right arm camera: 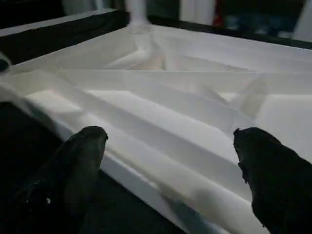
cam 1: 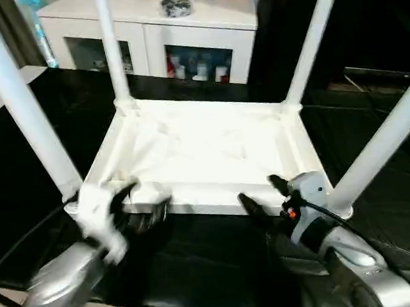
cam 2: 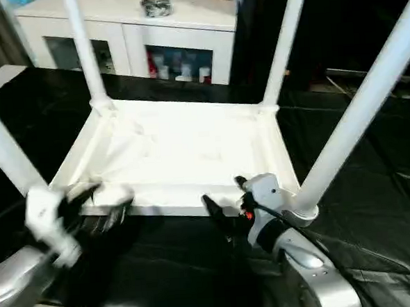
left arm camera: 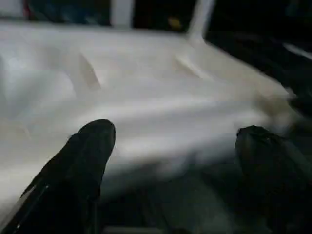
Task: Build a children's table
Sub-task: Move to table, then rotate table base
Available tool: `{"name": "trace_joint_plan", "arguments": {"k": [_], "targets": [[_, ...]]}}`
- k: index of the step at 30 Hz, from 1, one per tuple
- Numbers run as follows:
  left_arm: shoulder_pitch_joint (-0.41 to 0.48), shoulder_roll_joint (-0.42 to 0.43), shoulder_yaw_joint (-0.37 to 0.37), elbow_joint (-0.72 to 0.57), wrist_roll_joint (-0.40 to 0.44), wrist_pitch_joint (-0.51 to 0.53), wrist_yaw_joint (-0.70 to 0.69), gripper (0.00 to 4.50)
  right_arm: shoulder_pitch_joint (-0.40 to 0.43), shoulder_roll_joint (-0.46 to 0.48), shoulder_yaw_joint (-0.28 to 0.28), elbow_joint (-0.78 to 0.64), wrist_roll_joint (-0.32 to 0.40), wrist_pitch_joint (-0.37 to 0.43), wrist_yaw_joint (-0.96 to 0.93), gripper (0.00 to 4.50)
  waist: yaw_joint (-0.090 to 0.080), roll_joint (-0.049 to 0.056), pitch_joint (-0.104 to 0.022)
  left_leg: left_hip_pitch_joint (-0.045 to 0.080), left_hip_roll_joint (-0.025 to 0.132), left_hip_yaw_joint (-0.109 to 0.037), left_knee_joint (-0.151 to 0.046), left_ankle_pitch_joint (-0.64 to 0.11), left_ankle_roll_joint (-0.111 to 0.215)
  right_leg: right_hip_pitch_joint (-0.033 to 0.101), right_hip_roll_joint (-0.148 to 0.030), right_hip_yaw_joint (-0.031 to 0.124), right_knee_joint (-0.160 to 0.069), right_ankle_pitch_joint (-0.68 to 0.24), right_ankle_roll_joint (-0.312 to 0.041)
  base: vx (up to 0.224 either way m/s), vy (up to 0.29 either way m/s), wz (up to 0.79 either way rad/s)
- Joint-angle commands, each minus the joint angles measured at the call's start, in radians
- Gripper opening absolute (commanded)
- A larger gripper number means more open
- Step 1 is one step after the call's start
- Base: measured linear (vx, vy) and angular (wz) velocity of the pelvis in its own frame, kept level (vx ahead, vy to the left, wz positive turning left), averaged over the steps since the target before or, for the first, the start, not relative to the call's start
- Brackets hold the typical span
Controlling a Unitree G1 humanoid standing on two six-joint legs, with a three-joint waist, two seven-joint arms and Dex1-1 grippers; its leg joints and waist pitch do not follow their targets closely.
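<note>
In the left eye view the tabletop (cam 1: 205,153) lies upside down at the centre of the black floor (cam 1: 199,279), four legs (cam 1: 25,109) standing in its corner sockets. The left hand (cam 1: 142,206) at 8 o'clock and the right hand (cam 1: 263,195) at 5 o'clock are released, holding nothing. In the wrist views the near rim (right arm camera: 146,170) lies between the spread fingers (left arm camera: 92,146). It looks light, stiff and smooth; this rim seems the best hold.

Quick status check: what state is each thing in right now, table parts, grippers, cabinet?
tabletop: upside down on the black surface, ribbed underside up
four legs: standing upright in the corner sockets
left gripper: open, at the near edge
right gripper: open, at the near edge
cabinet: doors closed
</note>
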Motion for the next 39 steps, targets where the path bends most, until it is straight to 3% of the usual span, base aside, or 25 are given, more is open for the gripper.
{"name": "trace_joint_plan", "arguments": {"k": [1, 2, 3, 5, 6, 10, 13, 17, 21, 23, 24, 26, 34, 39], "targets": [[0.035, 0.052, 0.038, -0.029, -0.047, 0.043, -0.077, 4.49, -0.008, -0.022, 0.003, -0.025, 0.015, 0.013, 0.036, 4.50, 0.003, 0.009, -0.027, -0.002, 0.072, -0.021, -0.099, -0.156, 0.007, 0.016, -0.104, 0.051, -0.074, -0.043, -0.175, 0.000, 0.000, 0.00], [0.048, 0.071, 0.054, -0.029, -0.055, 0.049, -0.095, 4.49, -0.008, -0.029, 0.004, -0.028, 0.019, 0.016, 0.045, 4.50, 0.004, 0.011, -0.029, -0.002, 0.072, -0.020, -0.097, -0.146, 0.009, 0.016, -0.104, 0.052, -0.072, -0.030, -0.176, 0.000, 0.000, 0.00], [0.054, 0.084, 0.067, -0.028, -0.062, 0.054, -0.104, 4.49, -0.007, -0.035, 0.005, -0.029, 0.020, 0.016, 0.054, 4.50, 0.003, 0.007, -0.027, -0.003, 0.072, -0.019, -0.098, -0.140, 0.012, 0.015, -0.102, 0.051, -0.073, -0.021, -0.175, 0.000, 0.000, 0.00], [0.085, 0.174, 0.176, -0.004, -0.099, 0.090, -0.158, 4.49, -0.001, -0.075, 0.016, -0.038, 0.034, 0.015, 0.108, 4.50, 0.005, 0.009, -0.030, -0.001, 0.070, -0.018, -0.095, -0.117, 0.021, 0.014, -0.100, 0.050, -0.070, 0.026, -0.176, 0.000, 0.000, 0.00], [0.085, 0.175, 0.177, -0.004, -0.099, 0.090, -0.159, 4.49, -0.001, -0.075, 0.016, -0.038, 0.034, 0.015, 0.108, 4.50, 0.005, 0.010, -0.030, 0.000, 0.069, -0.018, -0.095, -0.114, 0.024, 0.012, -0.097, 0.049, -0.068, 0.045, -0.178, 0.000, 0.000, 0.00], [0.051, 0.229, 0.323, 0.090, -0.101, 0.091, -0.108, 4.49, 0.008, -0.095, 0.020, -0.037, 0.046, 0.021, 0.141, 4.50, 0.006, 0.009, -0.025, 0.001, 0.070, -0.017, -0.100, -0.172, 0.021, 0.008, -0.100, 0.049, -0.073, -0.029, -0.190, 0.000, 0.000, 0.00], [0.011, 0.257, 0.368, 0.162, -0.066, 0.075, -0.058, 4.49, 0.014, -0.122, 0.032, -0.045, 0.053, 0.047, 0.173, 4.50, 0.008, 0.011, -0.027, 0.002, 0.072, -0.019, -0.099, -0.152, 0.024, 0.011, -0.101, 0.049, -0.071, -0.002, -0.188, 0.000, 0.000, 0.00], [-0.049, 0.261, 0.356, 0.209, -0.030, 0.057, -0.006, 4.49, 0.022, -0.173, 0.054, -0.048, 0.044, 0.084, 0.201, 4.50, 0.014, 0.017, -0.030, 0.005, 0.076, -0.020, -0.098, -0.135, 0.022, 0.012, -0.104, 0.049, -0.069, 0.047, -0.191, 0.000, 0.000, 0.00], [-0.152, 0.235, 0.319, 0.279, 0.006, 0.024, 0.033, 4.49, 0.010, -0.180, 0.057, -0.015, 0.004, 0.128, 0.160, 4.50, 0.015, 0.009, -0.030, 0.005, 0.075, -0.018, -0.099, -0.139, 0.012, 0.012, -0.105, 0.049, -0.070, 0.037, -0.199, 0.000, 0.000, 0.00], [-0.194, 0.222, 0.311, 0.315, 0.013, 0.008, 0.054, 4.49, 0.007, -0.180, 0.062, -0.010, -0.003, 0.139, 0.153, 4.50, 0.023, 0.013, -0.032, 0.006, 0.074, -0.017, -0.095, -0.120, 0.006, 0.014, -0.108, 0.050, -0.068, 0.051, -0.204, 0.000, 0.000, 0.00], [-0.219, 0.213, 0.309, 0.335, 0.013, 0.000, 0.063, 4.49, 0.006, -0.182, 0.067, -0.007, -0.007, 0.140, 0.154, 4.50, 0.024, 0.007, -0.033, 0.004, 0.074, -0.015, -0.095, -0.116, 0.003, 0.015, -0.108, 0.050, -0.067, 0.055, -0.202, 0.000, 0.000, 0.00], [-0.275, 0.194, 0.296, 0.380, 0.010, -0.016, 0.069, 4.49, 0.004, -0.184, 0.077, 0.002, -0.017, 0.152, 0.147, 4.50, 0.026, 0.009, -0.035, 0.004, 0.073, -0.015, -0.094, -0.102, 0.000, 0.016, -0.108, 0.049, -0.066, 0.071, -0.202, 0.000, 0.000, 0.00], [-0.453, 0.142, 0.255, 0.567, -0.009, -0.045, 0.028, 4.49, -0.028, -0.165, 0.072, 0.059, -0.067, 0.186, 0.075, 4.50, 0.029, 0.004, -0.041, 0.005, 0.072, -0.014, -0.091, -0.068, -0.015, 0.020, -0.110, 0.047, -0.061, 0.114, -0.210, 0.000, 0.000, 0.00], [-0.473, 0.154, 0.235, 0.582, -0.075, -0.041, -0.108, 4.49, -0.057, -0.139, 0.050, 0.107, -0.100, 0.162, 0.014, 4.50, 0.027, 0.004, -0.039, 0.005, 0.075, -0.015, -0.097, -0.087, -0.029, 0.017, -0.115, 0.048, -0.062, 0.086, -0.215, 0.000, 0.000, 0.00]]}}
